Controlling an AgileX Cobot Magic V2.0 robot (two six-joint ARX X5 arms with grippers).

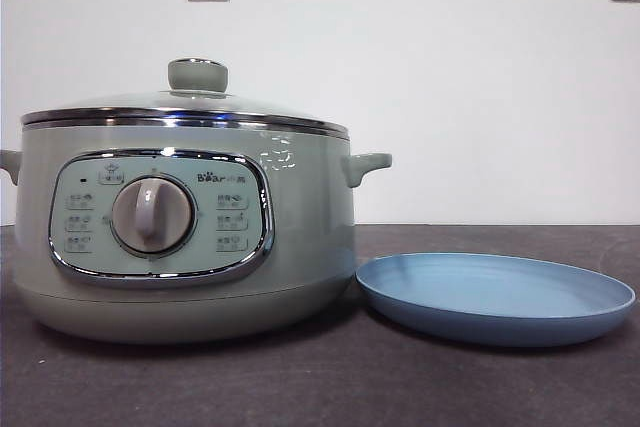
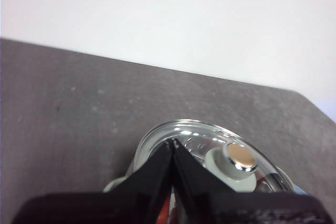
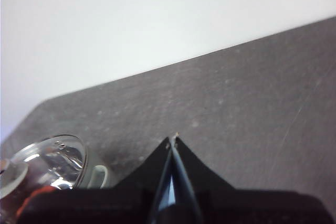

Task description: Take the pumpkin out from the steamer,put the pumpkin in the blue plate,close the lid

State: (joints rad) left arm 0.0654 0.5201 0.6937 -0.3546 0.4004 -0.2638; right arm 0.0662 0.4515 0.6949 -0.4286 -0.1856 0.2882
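One steamer fills the left half of the front view, its single lid seated on the rim. One blue plate lies bare at lower right, just beside the pot. One pumpkin shows only as an orange patch under the glass. Two grippers, left gripper and right gripper, hover above with jaws pressed together, grasping nothing.

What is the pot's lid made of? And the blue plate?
The lid looks like clear glass: the left wrist view shows shiny reflections and see-through dome, with a mirror-bright, likely metal, rim. Its knob looks like matte green plastic with a shiny cap. The plate looks matte, perhaps plastic or ceramic; no gloss shows.
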